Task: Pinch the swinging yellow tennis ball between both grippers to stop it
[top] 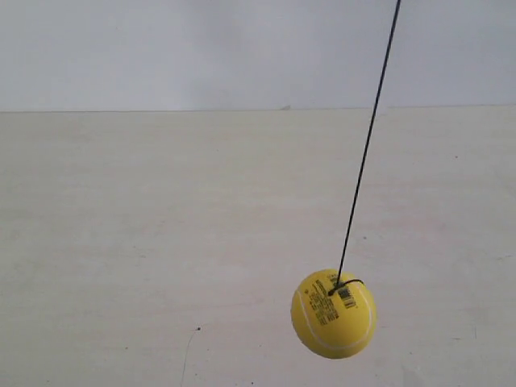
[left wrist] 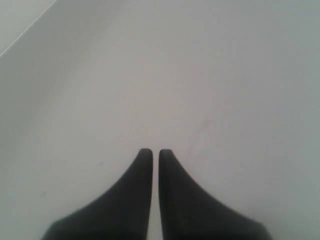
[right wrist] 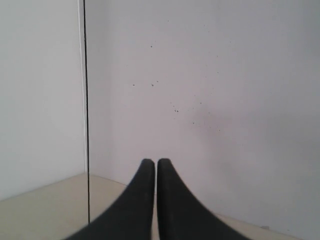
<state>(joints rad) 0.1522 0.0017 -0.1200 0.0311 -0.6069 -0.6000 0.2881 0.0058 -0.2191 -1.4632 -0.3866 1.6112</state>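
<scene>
yellow tennis ball [top: 334, 314] is seen lower right of exterior frame, hung on black string [top: 367, 145] | left gripper [left wrist: 155, 152] is held closed | right gripper [right wrist: 152, 162] is held closed

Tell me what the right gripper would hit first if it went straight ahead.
Probably the speckled white wall ahead of the right gripper; nothing else shows in its line. The thin black string hangs off to one side. Distance is unclear.
</scene>
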